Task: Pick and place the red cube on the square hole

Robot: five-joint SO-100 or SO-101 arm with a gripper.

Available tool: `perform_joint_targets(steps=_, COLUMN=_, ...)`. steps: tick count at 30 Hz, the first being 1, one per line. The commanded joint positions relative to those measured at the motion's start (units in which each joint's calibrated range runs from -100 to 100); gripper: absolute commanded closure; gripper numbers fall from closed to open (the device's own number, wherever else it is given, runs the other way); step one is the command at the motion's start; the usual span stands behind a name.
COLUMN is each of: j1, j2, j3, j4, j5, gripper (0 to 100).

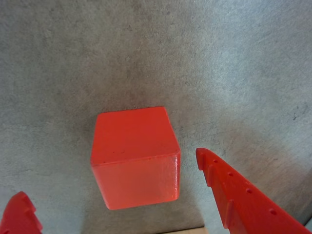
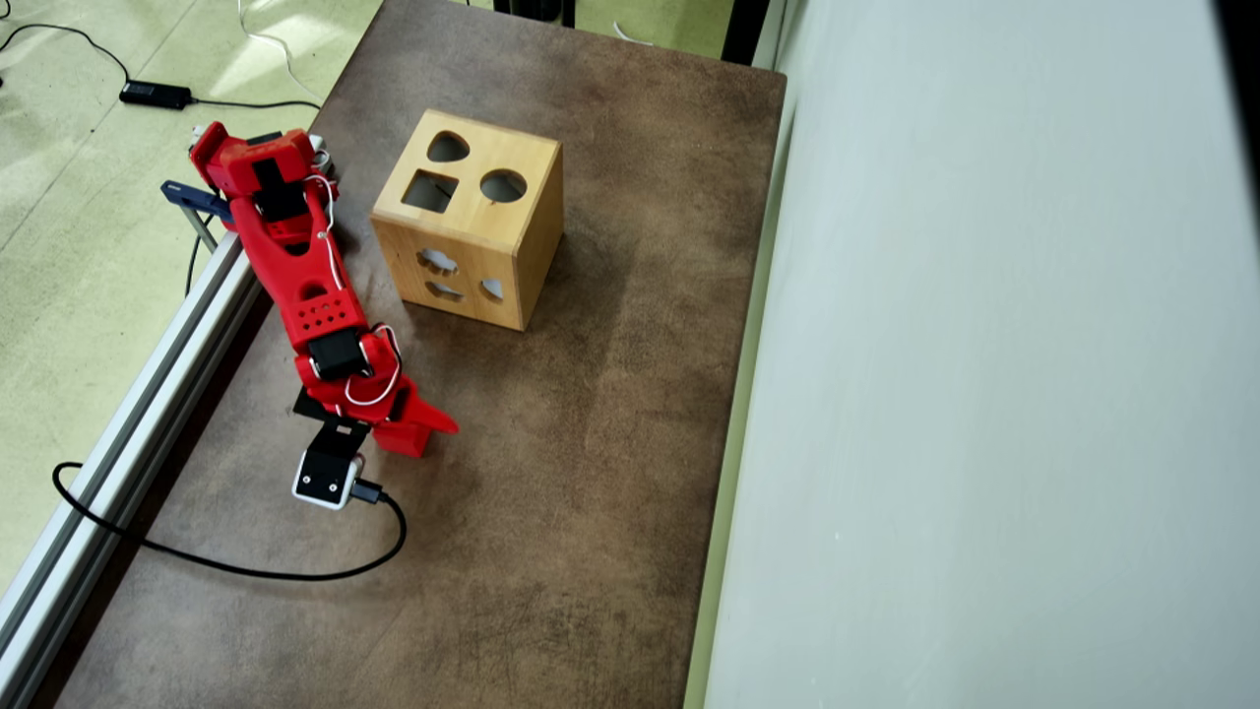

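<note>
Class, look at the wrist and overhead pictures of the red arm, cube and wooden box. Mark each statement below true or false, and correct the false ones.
1. The cube lies on the table between the open fingers of the end effector. True.
2. The end effector has lifted the cube off the table. False: the cube rests on the table, fingers apart from it.
3. The box has three holes in its top face. True.
4. The cube sits in the square hole. False: the hole is empty.
5. The box lies on the floor. False: it stands on the table.

Red plastic arm (image 2: 295,266) w/ white wires, serrated claw (image 1: 109,187).
</note>
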Motion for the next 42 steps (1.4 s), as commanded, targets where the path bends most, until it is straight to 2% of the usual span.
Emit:
perform_joint_targets(steps=1, j1=-0.4, j2=-1.1, j3=-2.6, j4=-0.6, j5=0.2, gripper=52)
perform_joint_targets(steps=5, j1=-0.4, j2=-1.1, j3=-2.6, j4=-0.4, j5=0.2, gripper=53)
perform_joint_targets(steps=13, j1=-0.4, j2=-1.5, j3=-2.6, j4=-0.7, j5=0.0, gripper=71)
perform_joint_targets(steps=21, j1=-0.4, j2=-1.7, j3=-2.6, j4=-0.6, j5=-0.1, gripper=83)
perform_joint_targets(steps=33, j1=-0.4, j2=-1.6, j3=-2.6, j4=-0.2, j5=0.0, gripper=95)
perform_joint_targets(steps=42, j1=-0.4, j2=-1.8, j3=-2.6, j4=0.0, j5=0.0, gripper=97)
